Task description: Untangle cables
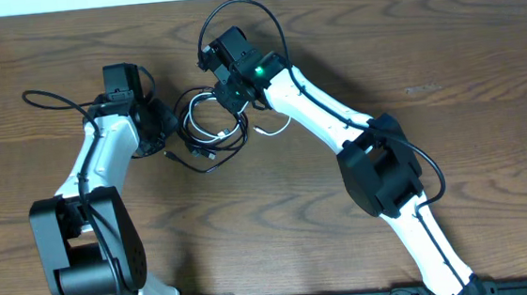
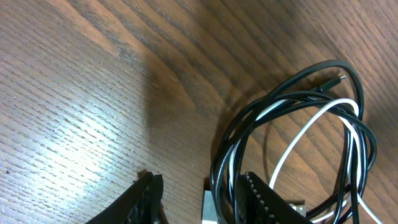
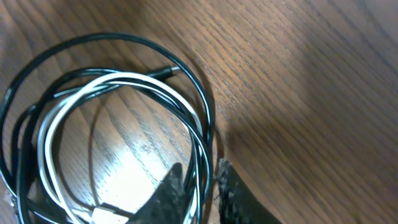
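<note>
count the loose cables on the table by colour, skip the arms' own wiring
Black cable: 2
White cable: 1
Total: 3

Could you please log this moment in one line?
cables: coiled together | left claw: open around strands | right claw: astride strands, grip unclear

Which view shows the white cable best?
Right wrist: the white cable is large in frame, its loops lying inside the black cable coil, though the lower part is cut off. Left wrist shows only a few arcs among black strands. Overhead shows most of it, but tiny.
</note>
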You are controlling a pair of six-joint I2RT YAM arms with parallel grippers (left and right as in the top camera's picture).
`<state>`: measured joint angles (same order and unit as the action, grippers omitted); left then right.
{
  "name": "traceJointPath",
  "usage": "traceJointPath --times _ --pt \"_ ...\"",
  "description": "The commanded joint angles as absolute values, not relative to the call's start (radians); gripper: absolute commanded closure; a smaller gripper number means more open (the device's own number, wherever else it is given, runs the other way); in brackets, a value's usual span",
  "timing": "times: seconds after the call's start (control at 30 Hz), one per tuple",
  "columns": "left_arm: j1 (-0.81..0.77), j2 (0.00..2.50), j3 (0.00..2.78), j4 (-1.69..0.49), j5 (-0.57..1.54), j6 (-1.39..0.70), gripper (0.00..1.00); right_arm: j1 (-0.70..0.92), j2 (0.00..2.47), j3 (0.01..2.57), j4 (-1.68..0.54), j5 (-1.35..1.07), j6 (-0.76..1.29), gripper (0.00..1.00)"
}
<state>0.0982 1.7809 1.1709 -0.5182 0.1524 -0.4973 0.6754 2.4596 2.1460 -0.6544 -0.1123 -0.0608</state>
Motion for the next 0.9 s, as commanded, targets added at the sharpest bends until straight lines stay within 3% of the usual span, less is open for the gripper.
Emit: traceJointPath --times 0.0,0.3,0.87 --pt "0.099 1.792 1.167 -0.519 0.157 -0.492 0.57 0.662 2.429 2.148 -0.655 -0.094 -0.058 0.80" --pt "0.099 1.792 1.167 -0.519 0.157 -0.492 0.57 0.662 2.500 2.144 -0.591 -0.020 -0.058 0.93" --pt "0.099 1.792 1.167 -0.519 0.157 -0.492 0.57 0.690 2.543 2.143 -0.664 -0.038 -0.052 0.94"
